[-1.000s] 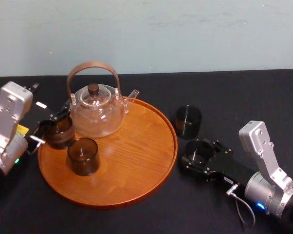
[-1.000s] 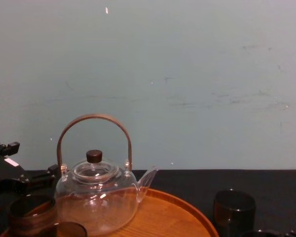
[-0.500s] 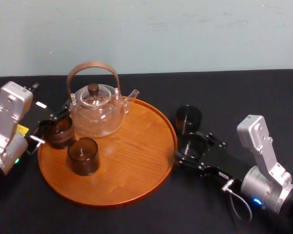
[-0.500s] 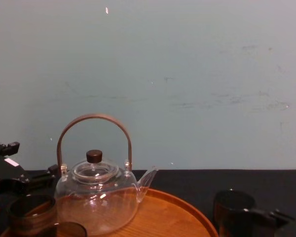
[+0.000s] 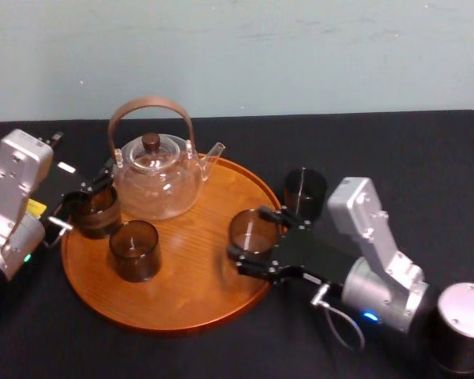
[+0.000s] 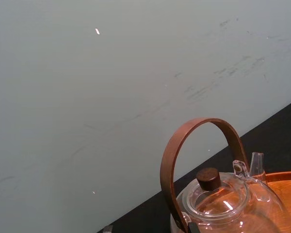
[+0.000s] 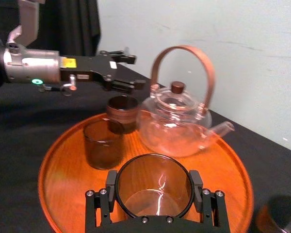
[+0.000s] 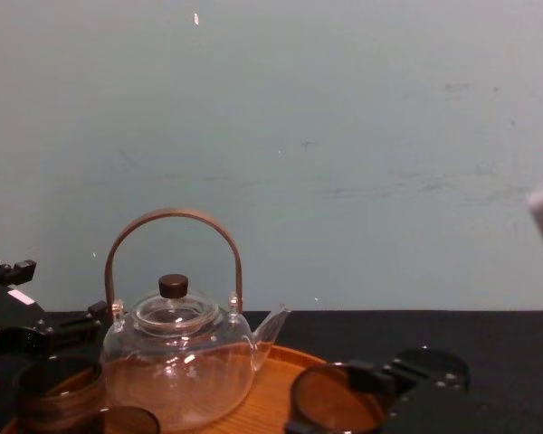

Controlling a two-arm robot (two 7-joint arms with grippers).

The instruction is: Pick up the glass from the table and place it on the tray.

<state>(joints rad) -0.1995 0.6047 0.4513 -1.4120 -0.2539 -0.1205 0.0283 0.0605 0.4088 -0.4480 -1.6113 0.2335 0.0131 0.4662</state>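
Right gripper (image 5: 262, 239): clamped round glass (image 5: 251, 227), frame centre, over tray (image 5: 189, 276).
Glass: light, brittle, probably slick; grip mid-wall.
Left gripper (image 5: 85, 204): parked, frame left.

A robot lab or test room rather than a home; a table (image 5: 411, 150) draped in plain black cloth stands against a bare, scuffed, pale blue-green wall (image 5: 300, 55); a dark curtain (image 7: 82, 24) hangs at one side; a staged tea set, clear teapot (image 5: 154, 180) and dark glasses (image 5: 134, 251) on a round wooden tray (image 5: 182, 304), sits between a metal left arm (image 5: 16, 197) and right arm (image 5: 375, 245) with glowing status lights.
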